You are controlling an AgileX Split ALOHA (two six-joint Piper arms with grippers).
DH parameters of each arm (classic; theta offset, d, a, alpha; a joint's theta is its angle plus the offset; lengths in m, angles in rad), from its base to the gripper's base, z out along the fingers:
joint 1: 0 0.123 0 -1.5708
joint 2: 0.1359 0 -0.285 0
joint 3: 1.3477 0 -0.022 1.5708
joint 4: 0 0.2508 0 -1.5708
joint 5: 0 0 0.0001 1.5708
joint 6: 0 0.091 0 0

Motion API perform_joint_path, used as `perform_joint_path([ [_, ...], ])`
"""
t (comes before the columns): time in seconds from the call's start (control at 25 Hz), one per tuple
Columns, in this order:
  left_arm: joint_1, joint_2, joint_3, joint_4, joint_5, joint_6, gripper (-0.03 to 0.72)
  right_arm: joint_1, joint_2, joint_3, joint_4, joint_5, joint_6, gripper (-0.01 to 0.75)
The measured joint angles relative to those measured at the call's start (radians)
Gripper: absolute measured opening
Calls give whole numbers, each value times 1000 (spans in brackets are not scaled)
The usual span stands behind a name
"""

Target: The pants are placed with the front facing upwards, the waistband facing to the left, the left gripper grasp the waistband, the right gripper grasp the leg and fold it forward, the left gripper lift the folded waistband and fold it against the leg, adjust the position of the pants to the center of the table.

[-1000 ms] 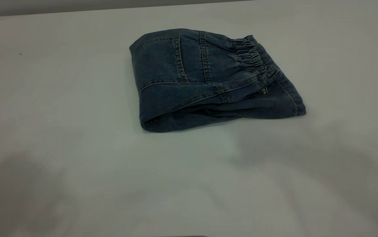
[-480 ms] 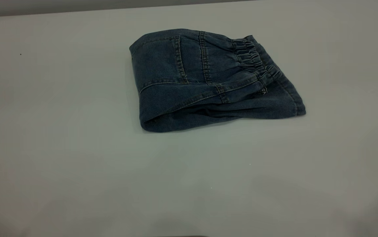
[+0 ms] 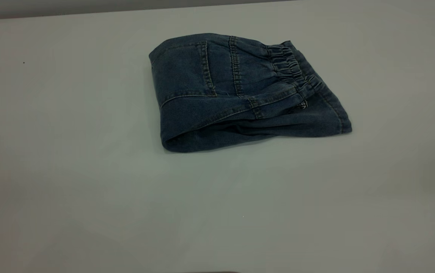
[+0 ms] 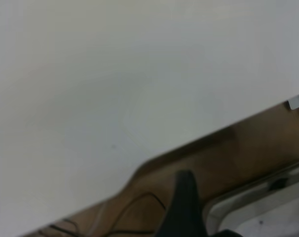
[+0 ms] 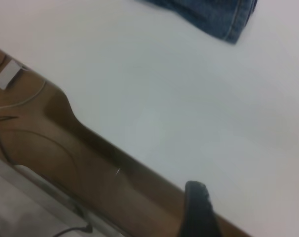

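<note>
Pants lay folded on the table, well apart from both grippers. The bundle sat toward the far side of the table in the exterior view, slightly right of the middle, with its long axis running left to right across that view. No arm appeared in the exterior view.

Both arms were drawn back near the table's front edge. The left wrist view showed only bare table, the brown edge and one dark fingertip of the left gripper; the pants did not appear there. The right wrist view showed one dark fingertip of the right gripper and, at the far end of the table surface, a hemmed corner of the pants. Judged from this, the right arm was the nearer of the two. With only a single fingertip of each gripper in view, it could not be told whether either was spread or closed; neither held anything.

The pants were dark blue denim, folded into a compact, roughly rectangular stack. The elastic, gathered waistband lay on top toward the right end. A stitched back pocket faced upward toward the left end. The rounded fold edge faced the camera at the front left, and a hemmed leg end projected at the right.

Both folds appeared complete. Any remaining step would be a shift of the bundle toward the table's center.
</note>
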Motion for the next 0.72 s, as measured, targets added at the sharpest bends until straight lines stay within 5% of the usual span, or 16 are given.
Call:
perform_joint_path([
  [0.72,0,-99,119,0,-51,-30,570,0,-176,67,-3,24,9,416],
])
